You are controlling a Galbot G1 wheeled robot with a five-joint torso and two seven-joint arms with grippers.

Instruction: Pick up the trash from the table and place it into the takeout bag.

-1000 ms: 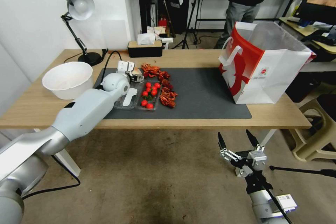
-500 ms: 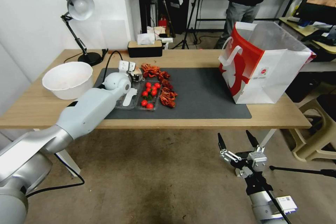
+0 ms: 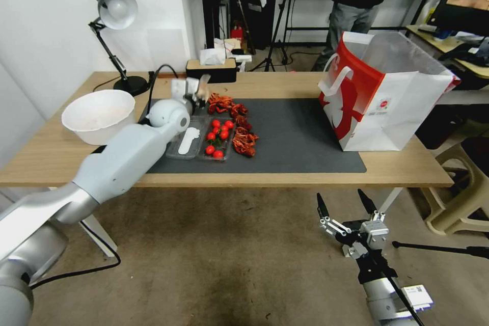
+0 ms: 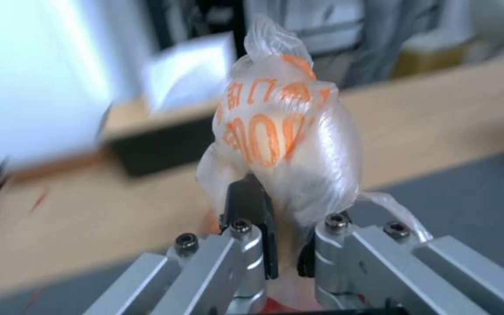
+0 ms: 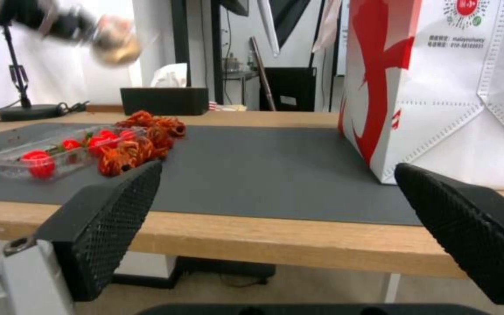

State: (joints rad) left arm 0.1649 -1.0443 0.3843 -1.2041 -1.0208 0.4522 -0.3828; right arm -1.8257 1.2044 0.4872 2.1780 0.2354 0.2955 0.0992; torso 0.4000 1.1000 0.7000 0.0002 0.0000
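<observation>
1. Holding clear bag of pale food (image 4: pixel 287 144) w/ orange print: left gripper (image 4: pixel 287 258) is clamped on its lower end, bag sticking out past the fingertips. In head view the gripper (image 3: pixel 196 89) is off the surface, above the far-left corner of the dark grey mat (image 3: pixel 295 137).
2. Takeout bag (image 3: pixel 387 97) stands upright at the mat's right end, mouth open, well apart from the load.
3. Clear tray of red tomatoes (image 3: pixel 216 137) and red-orange scraps (image 3: pixel 239 132) lie just beside/below the gripper on the table (image 3: pixel 61 155).
4. Right gripper (image 3: pixel 346 211) idle below the table's front edge, jaws spread wide.
5. Advice: carry high across the mat, clear bag rim + loop handles, centre over the mouth before letting go. Thin film grip, so no jerks.
</observation>
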